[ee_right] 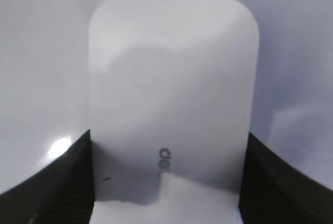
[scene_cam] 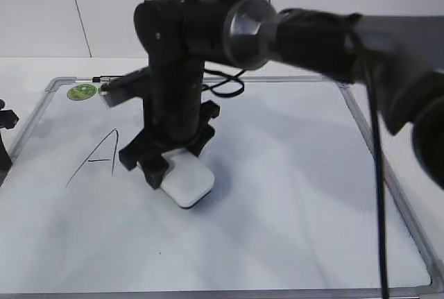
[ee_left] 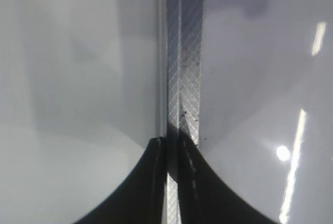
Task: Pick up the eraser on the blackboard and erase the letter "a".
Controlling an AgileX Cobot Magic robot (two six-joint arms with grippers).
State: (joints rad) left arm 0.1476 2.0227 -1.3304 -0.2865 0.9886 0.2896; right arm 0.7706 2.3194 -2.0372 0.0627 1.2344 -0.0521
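The white eraser [scene_cam: 189, 184] lies flat on the blackboard [scene_cam: 291, 174], left of its middle. My right gripper [scene_cam: 173, 164] reaches across from the right and is shut on the eraser's sides. In the right wrist view the eraser [ee_right: 171, 78] fills the space between the two black fingers of the right gripper [ee_right: 166, 182], with grey lettering showing on top. The small letter "a" is not visible; the arm and eraser cover the spot beside the capital "A" [scene_cam: 97, 157]. My left gripper [ee_left: 173, 151] is shut and empty above the board's grey frame [ee_left: 182, 52], and barely shows at the exterior view's left edge [scene_cam: 4, 139].
A round green sticker [scene_cam: 82, 91] and a small black clip [scene_cam: 97, 79] sit at the board's far left corner. The right arm's dark bulk [scene_cam: 312, 35] spans the upper right of the exterior view. A cable [scene_cam: 225, 87] loops behind the wrist.
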